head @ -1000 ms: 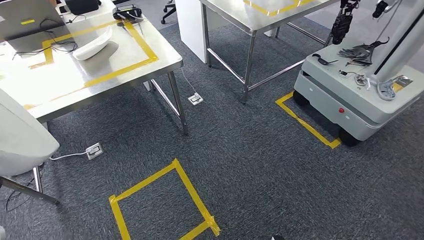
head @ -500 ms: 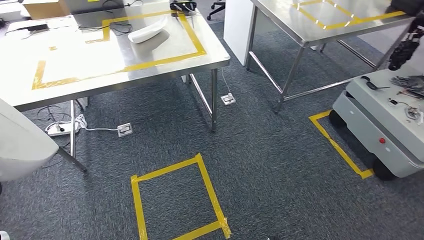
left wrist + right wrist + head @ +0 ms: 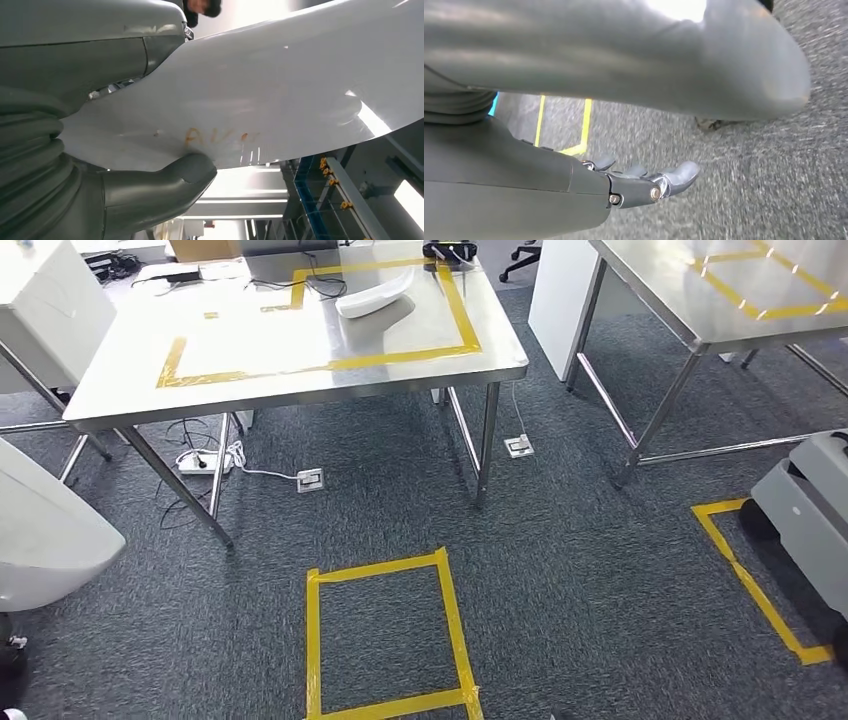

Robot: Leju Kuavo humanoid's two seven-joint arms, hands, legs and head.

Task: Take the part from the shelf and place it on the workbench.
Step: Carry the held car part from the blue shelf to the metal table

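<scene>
Your part (image 3: pixel 280 90): large white curved shell, smooth and glossy, faint orange marking on surface. You see it held in left hand (image 3: pixel 100 165), thumb pressed on one face. Its edge (image 3: pixel 40 530) hangs low, left of workbench (image 3: pixel 130 390). Workbench: steel top, yellow tape rectangle.

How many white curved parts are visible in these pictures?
2: one part on the workbench lies inside its yellow tape outline; one part is held by the left hand. Others may be hidden.
</scene>
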